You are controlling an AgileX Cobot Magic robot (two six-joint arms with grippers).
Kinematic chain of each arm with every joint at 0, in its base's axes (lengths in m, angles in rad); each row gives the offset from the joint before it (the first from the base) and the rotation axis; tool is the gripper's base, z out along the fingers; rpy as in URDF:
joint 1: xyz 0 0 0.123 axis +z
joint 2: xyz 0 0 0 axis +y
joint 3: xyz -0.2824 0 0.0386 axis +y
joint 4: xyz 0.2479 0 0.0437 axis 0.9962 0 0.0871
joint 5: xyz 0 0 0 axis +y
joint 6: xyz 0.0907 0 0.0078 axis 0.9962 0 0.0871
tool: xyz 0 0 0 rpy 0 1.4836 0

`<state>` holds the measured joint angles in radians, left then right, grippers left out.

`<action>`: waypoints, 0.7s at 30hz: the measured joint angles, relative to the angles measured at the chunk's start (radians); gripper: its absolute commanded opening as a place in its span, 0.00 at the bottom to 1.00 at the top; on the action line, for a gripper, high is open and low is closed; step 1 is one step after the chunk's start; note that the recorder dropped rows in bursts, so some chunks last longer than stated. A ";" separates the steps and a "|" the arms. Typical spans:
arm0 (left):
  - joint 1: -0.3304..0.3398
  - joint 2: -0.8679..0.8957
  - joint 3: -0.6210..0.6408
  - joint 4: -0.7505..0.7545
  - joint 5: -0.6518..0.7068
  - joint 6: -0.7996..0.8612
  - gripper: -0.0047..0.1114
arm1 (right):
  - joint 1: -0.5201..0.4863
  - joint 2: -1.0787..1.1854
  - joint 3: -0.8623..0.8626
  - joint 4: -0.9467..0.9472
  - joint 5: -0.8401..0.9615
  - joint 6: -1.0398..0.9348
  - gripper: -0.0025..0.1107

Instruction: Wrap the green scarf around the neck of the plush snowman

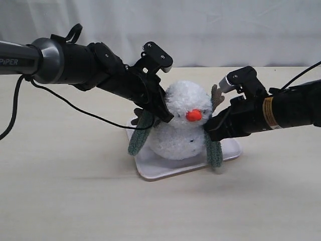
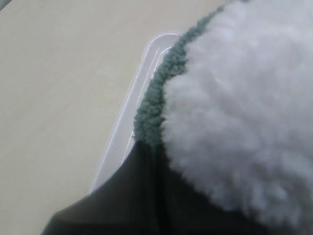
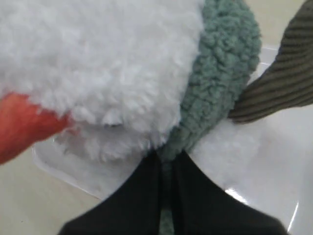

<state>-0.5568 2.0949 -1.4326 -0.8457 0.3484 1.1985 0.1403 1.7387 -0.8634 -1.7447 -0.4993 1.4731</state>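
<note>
Left fingers (image 2: 122,200) and right fingers (image 3: 127,205) pinch green scarf (image 3: 220,73) beside plush snowman (image 1: 175,135).

A robotics lab bench: a bare, pale wood-grain desk (image 1: 60,201) fills the lower frame and a plain white curtain (image 1: 210,25) closes off the top. A black left arm (image 1: 75,63) enters from the left edge, lettered "PIPER" and trailing a loose black cable (image 1: 65,103); a black right arm (image 1: 293,108) with a yellow label enters from the right. At centre, the only props are a plush snowman (image 1: 178,133), a green scarf and a white tray (image 1: 150,170).
</note>
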 measured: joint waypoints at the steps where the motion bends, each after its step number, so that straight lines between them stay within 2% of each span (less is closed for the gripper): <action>1: 0.000 0.000 0.000 0.000 0.004 -0.006 0.04 | 0.000 0.002 0.001 0.000 -0.005 0.003 0.06; 5: 0.000 0.000 0.000 -0.002 0.024 -0.029 0.04 | 0.000 0.004 0.001 0.000 -0.016 0.004 0.06; 7: 0.000 -0.002 0.000 -0.002 0.022 -0.061 0.08 | 0.000 0.004 0.001 0.000 -0.022 0.004 0.06; 12: 0.000 -0.042 0.000 0.005 0.020 -0.088 0.28 | 0.000 0.002 0.001 0.000 -0.028 0.004 0.06; 15: 0.006 -0.089 0.000 0.032 0.042 -0.094 0.36 | 0.000 0.002 0.001 0.000 -0.029 0.004 0.06; 20: 0.039 -0.196 0.000 0.196 0.217 -0.179 0.40 | 0.000 0.002 0.001 0.000 -0.031 0.002 0.06; 21: 0.059 -0.211 0.000 0.257 0.301 -0.261 0.40 | 0.000 0.002 0.001 0.000 -0.031 0.002 0.06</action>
<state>-0.4980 1.8839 -1.4326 -0.5883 0.6497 0.9374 0.1403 1.7406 -0.8628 -1.7447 -0.5300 1.4753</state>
